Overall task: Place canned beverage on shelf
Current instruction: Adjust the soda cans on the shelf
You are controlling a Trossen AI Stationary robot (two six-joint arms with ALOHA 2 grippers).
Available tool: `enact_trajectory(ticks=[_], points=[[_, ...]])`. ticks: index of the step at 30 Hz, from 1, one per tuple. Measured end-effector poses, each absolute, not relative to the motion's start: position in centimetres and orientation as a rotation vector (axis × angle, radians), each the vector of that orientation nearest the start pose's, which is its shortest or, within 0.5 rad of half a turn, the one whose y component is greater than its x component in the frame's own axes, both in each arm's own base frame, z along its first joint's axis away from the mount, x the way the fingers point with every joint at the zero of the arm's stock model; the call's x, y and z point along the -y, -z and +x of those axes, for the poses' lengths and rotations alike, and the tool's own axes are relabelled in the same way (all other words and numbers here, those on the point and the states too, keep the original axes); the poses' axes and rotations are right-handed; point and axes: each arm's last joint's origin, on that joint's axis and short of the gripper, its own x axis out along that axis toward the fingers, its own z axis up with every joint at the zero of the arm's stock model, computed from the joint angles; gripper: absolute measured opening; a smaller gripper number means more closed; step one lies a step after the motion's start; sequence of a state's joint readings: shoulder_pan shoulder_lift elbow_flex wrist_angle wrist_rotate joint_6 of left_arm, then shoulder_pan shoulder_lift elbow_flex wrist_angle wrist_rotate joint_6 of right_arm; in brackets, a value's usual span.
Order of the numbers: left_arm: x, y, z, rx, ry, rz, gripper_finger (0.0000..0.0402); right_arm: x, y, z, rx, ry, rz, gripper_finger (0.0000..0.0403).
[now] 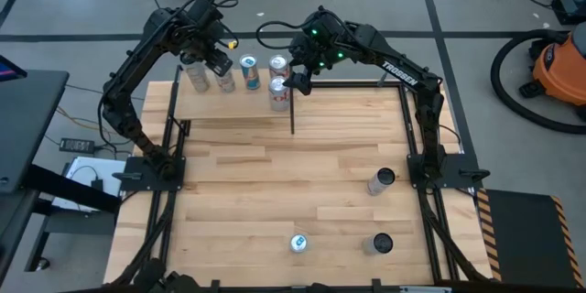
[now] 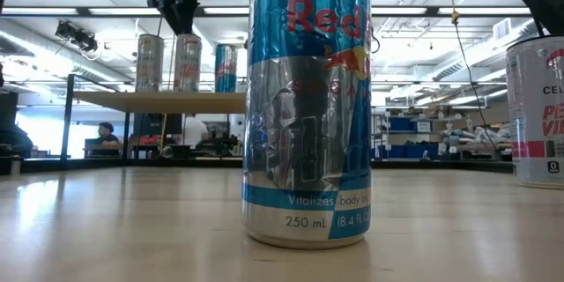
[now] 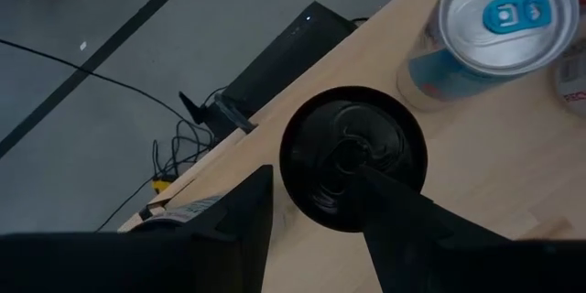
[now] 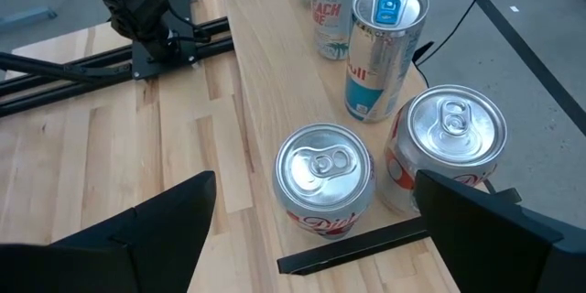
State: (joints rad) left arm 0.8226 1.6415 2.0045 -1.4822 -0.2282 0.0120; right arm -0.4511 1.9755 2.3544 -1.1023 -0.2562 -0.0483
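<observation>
The left hand (image 1: pixel 218 62) stood at the upper left of the high view, over the shelf's (image 1: pixel 348 103) left end. Its fingers (image 3: pixel 403 229) were set partly apart just over the top of a black-topped can (image 3: pixel 352 157); actual contact could not be confirmed. That can stood upright on the shelf. A further can (image 1: pixel 196 75) stood just left of it.

Right of the left hand, a blue-tabbed can (image 1: pixel 248 71) stood upright on the shelf. Next came two silver-topped cans, one behind (image 1: pixel 278 67) and one in front (image 1: pixel 279 92), near each other.

The right hand (image 1: pixel 298 75) hung just beside these two, upper centre of the high view, fingers spread wide and holding nothing.

On the table (image 1: pixel 275 192), lower in the high view, a blue can (image 1: pixel 298 243) stood at lower centre. Two dark-topped cans stood to the right, one higher (image 1: pixel 381 180) and one lower (image 1: pixel 381 244).
</observation>
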Motion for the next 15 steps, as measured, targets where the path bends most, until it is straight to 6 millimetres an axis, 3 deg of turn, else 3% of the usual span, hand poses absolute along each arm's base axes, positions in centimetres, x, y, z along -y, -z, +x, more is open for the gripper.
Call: enact_trajectory(ticks=[15], points=[[-20.6, -43.4, 18.1, -1.103, -0.962, -0.303, 0.0157, 16.7, -42.7, 36.2, -0.712, 0.166, 0.21, 0.0382]])
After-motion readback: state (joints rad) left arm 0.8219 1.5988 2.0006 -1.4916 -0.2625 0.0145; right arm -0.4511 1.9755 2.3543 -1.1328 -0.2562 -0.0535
